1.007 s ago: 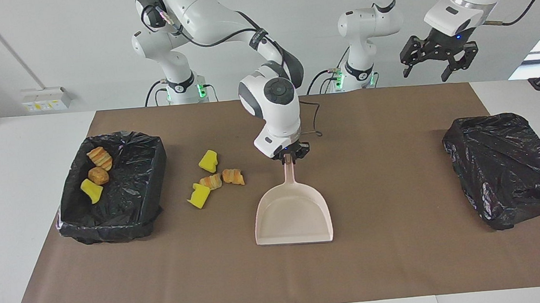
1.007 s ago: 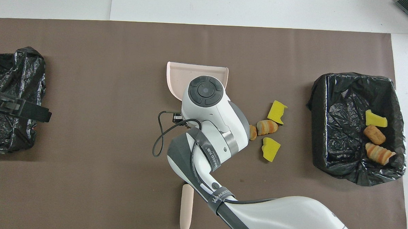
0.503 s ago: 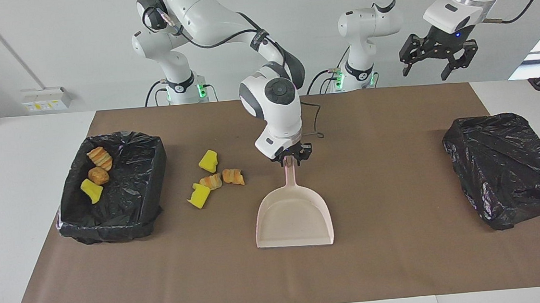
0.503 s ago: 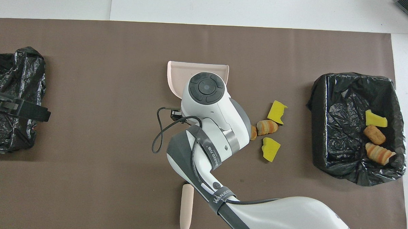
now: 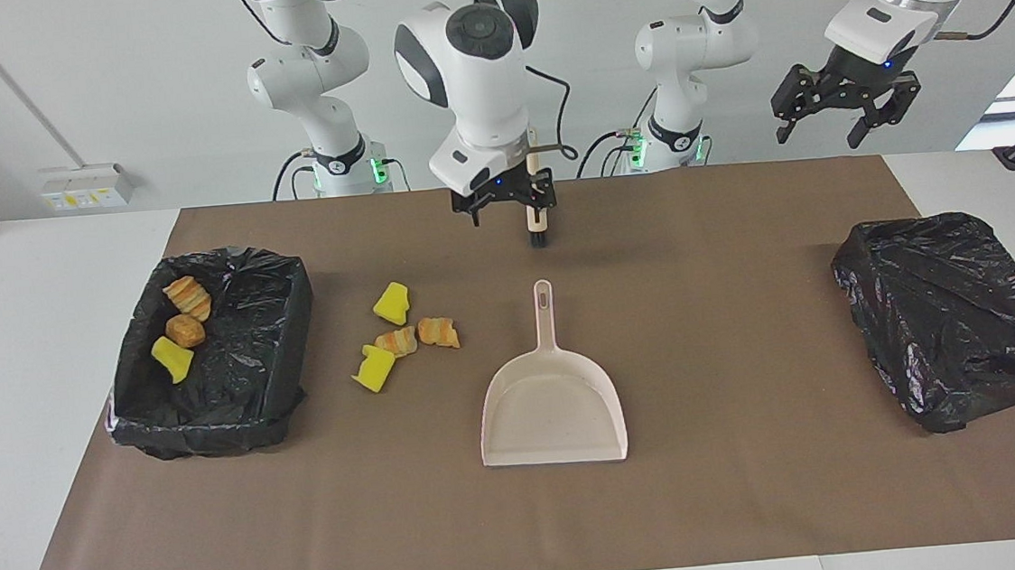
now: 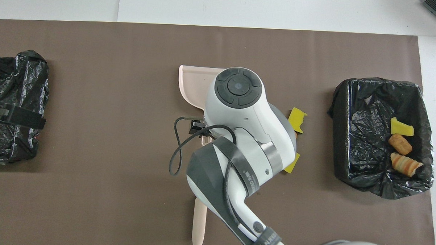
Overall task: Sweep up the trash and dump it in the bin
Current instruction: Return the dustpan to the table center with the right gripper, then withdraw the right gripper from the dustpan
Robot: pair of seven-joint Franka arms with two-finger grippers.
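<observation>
While the right gripper hangs open and empty at the top middle of the facing view, in front of the brush, the dustpan lies flat on the brown mat in the middle of the frame, and nothing touches its handle. Four bits of trash sit in a little bunch on the mat between the dustpan and the black bin at the right arm's end, and three more bits lie inside the bin. The left gripper waits high in a top corner of that view, open and holding nothing, above the crumpled black bag.
</observation>
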